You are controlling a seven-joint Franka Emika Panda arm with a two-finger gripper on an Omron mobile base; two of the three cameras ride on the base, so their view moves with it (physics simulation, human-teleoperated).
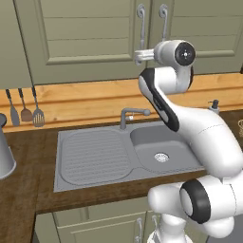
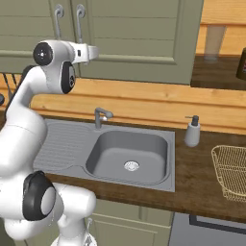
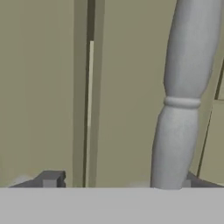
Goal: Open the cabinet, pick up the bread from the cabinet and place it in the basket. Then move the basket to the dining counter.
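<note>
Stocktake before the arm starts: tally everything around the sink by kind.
Hanging utensils: 3
Faucet: 1
Soap dispenser: 1
Wicker basket: 1
Cabinet door handles: 4
Total: 10

My own arm covers part of the sink [image 1: 118,156] — the basket [image 2: 234,172] runs off the right edge, the upper handles are just inside the top, and my gripper is up beside them.
</note>
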